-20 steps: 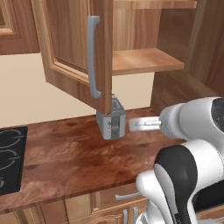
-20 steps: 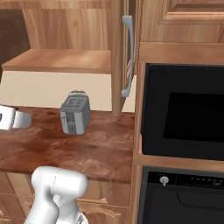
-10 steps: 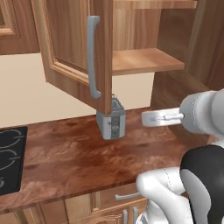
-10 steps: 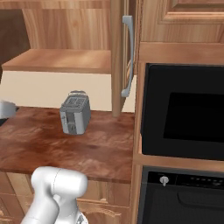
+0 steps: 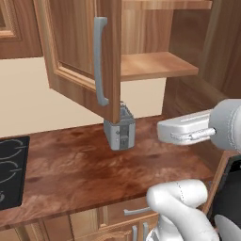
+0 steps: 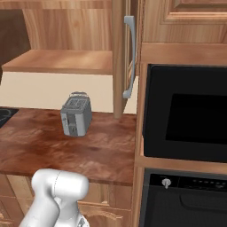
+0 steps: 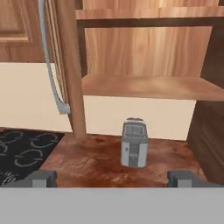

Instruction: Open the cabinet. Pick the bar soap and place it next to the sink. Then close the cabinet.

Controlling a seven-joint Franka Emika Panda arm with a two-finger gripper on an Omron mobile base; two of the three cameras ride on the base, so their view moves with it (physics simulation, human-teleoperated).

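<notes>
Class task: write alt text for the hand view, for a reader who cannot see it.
An open wooden wall cabinet shows a bare lower shelf above a brown counter, its door swung out at left with a grey bar handle. A small grey toaster stands on the counter below the shelf, a black cooktop lies left, and the open gripper points toward the toaster.

So there's a reddish-brown wooden counter (image 5: 70, 164) with a small grey metal toaster (image 5: 120, 132) standing upright mid-frame, and a black stovetop (image 5: 12, 172) at the left edge.

Glossy white rounded arm (image 5: 188, 214) links, a grey wrist joint, small dark finger tips (image 7: 41, 178).
</notes>
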